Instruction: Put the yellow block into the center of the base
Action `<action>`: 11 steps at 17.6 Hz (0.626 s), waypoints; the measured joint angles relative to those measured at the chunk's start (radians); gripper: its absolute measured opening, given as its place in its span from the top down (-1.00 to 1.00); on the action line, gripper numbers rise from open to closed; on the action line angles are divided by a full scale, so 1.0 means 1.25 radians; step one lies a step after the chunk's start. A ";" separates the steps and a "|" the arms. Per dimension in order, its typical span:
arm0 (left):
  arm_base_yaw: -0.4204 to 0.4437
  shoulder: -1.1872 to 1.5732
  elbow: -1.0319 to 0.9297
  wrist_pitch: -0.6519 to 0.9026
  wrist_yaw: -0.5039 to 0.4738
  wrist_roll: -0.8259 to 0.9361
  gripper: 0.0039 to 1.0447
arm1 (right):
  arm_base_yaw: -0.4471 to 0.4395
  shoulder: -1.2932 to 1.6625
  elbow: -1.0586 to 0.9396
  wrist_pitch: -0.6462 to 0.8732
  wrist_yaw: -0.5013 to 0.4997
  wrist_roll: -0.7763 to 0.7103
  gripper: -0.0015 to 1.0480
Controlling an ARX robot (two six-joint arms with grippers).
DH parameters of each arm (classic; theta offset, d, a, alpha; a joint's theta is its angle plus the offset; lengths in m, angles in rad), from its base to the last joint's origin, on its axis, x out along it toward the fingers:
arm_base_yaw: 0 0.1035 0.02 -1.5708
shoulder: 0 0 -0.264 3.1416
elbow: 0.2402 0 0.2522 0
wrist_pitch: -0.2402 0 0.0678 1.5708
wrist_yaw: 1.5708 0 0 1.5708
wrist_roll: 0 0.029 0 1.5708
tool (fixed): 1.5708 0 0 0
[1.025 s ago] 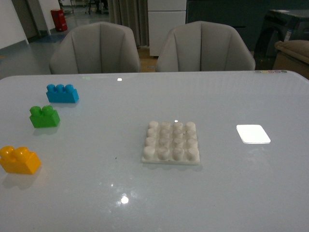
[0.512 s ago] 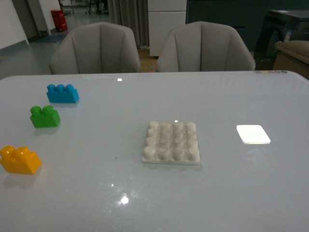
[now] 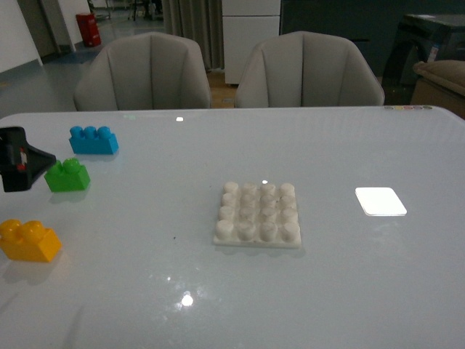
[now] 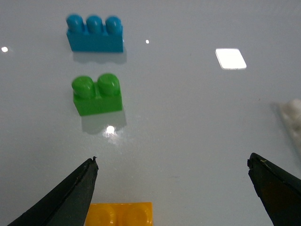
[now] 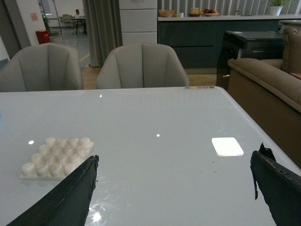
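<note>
- The base [image 3: 258, 214] lies flat on the table [image 3: 145, 298], its studs bare with nothing on them.
- The yellow block [image 3: 29, 241] sits upright well to the left of the base and slightly nearer the robot than it, studs up, touching nothing.
- The green block [image 3: 67, 175] stands left of the base and farther back than the yellow one. The blue block [image 3: 94, 140] stands farther back still.
- The left gripper [image 4: 171, 161] has its jaws spread wide and holds nothing.
- In the front view the left gripper shows far left of the base, just beside the green block and behind the yellow block.
- Its wrist view shows the yellow block close below it, near one finger, with no visible contact.
- The right gripper [image 5: 175, 157] is also spread wide and empty. Its wrist view takes in the base and the white patch [image 3: 381, 201].
- The white patch lies flat to the right of the base, apart from it.
- Two chairs [image 3: 142, 71] stand beyond the table's far edge, behind the base.
</note>
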 joint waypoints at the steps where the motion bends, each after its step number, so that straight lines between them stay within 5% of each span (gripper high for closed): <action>1: 0.003 0.046 0.036 -0.013 -0.001 0.013 -0.88 | 0.000 0.000 0.000 0.000 0.000 0.000 -0.87; 11: 0.065 0.198 0.139 -0.085 0.020 0.076 -0.88 | 0.000 0.000 0.000 0.000 0.000 0.000 -0.87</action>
